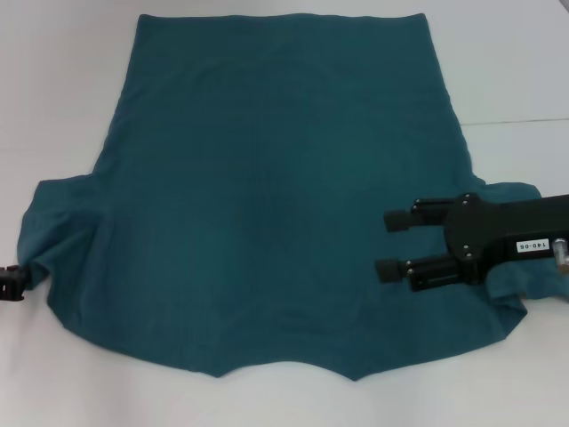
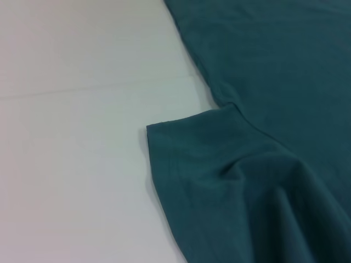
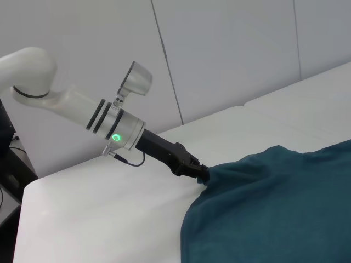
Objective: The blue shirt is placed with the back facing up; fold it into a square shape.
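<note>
The blue shirt (image 1: 267, 196) lies spread flat on the white table, plain side up, with the neckline toward me and the hem at the far side. My left gripper (image 1: 11, 285) is at the outer edge of the left sleeve (image 2: 219, 181). The right wrist view shows that gripper (image 3: 198, 172) closing on the sleeve's bunched fabric, which rises slightly toward it. My right gripper (image 1: 389, 244) sits over the shirt beside the right sleeve (image 1: 516, 200). It is open, its two black fingers point inward across the cloth, and nothing is between them.
The white table (image 1: 62, 80) extends around the shirt on all sides, with a seam line (image 1: 524, 122) at the far right. A pale wall (image 3: 219, 49) stands behind the left arm (image 3: 82, 107).
</note>
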`<state>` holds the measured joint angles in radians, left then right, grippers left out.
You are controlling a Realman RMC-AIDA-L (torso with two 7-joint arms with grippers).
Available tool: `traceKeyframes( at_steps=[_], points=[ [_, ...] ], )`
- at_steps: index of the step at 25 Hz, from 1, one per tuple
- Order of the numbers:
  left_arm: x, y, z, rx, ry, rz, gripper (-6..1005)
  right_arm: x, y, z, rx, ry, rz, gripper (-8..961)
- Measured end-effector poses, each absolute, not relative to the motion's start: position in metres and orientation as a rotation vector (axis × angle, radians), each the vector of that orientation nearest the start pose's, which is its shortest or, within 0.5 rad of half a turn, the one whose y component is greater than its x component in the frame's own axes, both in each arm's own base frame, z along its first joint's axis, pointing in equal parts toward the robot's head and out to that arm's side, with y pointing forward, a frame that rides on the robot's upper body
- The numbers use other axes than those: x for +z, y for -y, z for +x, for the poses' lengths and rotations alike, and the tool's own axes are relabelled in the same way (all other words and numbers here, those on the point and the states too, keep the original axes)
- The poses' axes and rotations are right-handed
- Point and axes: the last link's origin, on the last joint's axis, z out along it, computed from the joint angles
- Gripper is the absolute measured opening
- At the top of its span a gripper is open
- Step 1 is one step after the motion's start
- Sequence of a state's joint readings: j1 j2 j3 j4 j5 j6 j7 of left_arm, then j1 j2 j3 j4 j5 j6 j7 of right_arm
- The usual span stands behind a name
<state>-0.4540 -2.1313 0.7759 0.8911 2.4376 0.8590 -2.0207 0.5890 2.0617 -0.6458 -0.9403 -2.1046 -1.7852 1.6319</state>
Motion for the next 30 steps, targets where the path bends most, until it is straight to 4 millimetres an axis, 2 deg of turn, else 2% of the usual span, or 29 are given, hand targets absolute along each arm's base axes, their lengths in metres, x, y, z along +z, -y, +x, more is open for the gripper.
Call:
traceKeyframes(
  at_steps=[6,12,16,19,24,30],
  points=[
    [0.036,-0.370,-0.352,-0.035,1.120,-1.998,67,0.051,-0.340,0.223,0.611,-0.571,-2.857,890],
    [0.041,-0.372,-0.350,-0.052,1.138,-1.986,66,0.052,-0.341,0.223,0.619,-0.572,-2.847,888],
    [0.049,-0.376,-0.342,-0.078,1.146,-1.993,66,0.052,-0.342,0.224,0.625,-0.573,-2.836,888],
    [0.061,-0.383,-0.327,-0.115,1.157,-2.012,65,0.051,-0.341,0.226,0.622,-0.572,-2.818,887],
    [0.065,-0.389,-0.314,-0.116,1.166,-2.029,65,0.051,-0.339,0.230,0.626,-0.580,-2.807,886],
    [0.066,-0.401,-0.284,-0.119,1.160,-2.086,64,0.052,-0.335,0.234,0.636,-0.606,-2.796,886]
  ],
)
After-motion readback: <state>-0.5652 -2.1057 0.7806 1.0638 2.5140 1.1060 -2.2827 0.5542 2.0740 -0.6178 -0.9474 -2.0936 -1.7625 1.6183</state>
